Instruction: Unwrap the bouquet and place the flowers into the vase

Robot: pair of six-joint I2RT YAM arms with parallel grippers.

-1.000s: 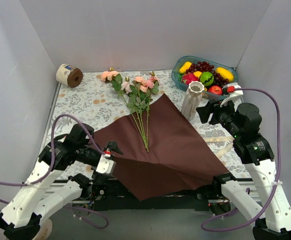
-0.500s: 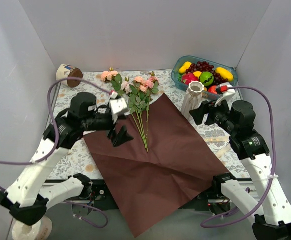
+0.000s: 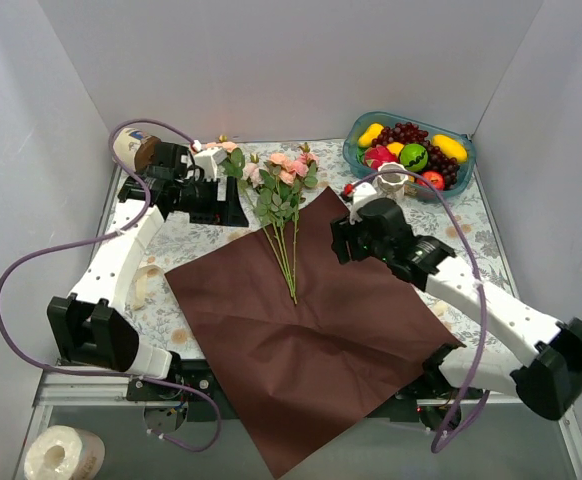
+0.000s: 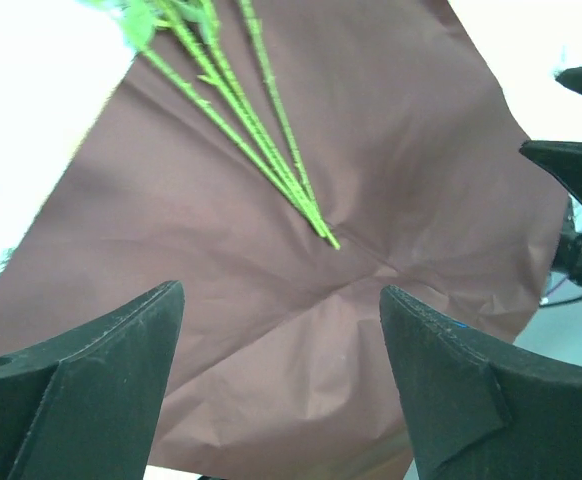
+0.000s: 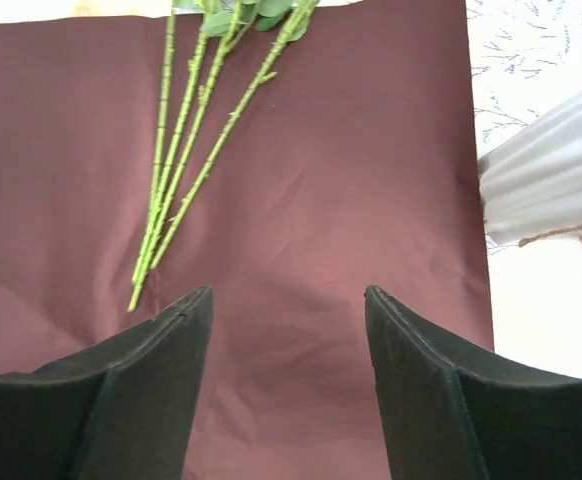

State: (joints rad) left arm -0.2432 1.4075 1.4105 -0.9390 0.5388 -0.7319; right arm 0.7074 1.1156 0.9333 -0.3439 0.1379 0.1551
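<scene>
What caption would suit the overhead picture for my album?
Left gripper and right gripper, both open, flank the flowers on unfolded wrapping paper, near the vase.

The dark red paper (image 3: 311, 320) is dull and smooth, with soft fold lines. The flowers (image 3: 283, 200) have green stems with little bumps. The vase (image 5: 546, 170) is white and ribbed. The tabletop (image 3: 481, 215) wears a leafy printed cloth. The left pincer (image 4: 281, 300) is dull black plastic.

The left arm (image 3: 121, 262) and right arm (image 3: 496, 308) have white shells with black joints and bases. A purple cable (image 3: 149, 123) trails off each. The left end effector (image 4: 281, 295) and right end effector (image 5: 289, 292) have broad black wedge-shaped fingers (image 4: 451, 390). A red spot (image 3: 349, 188) marks the right wrist.
</scene>
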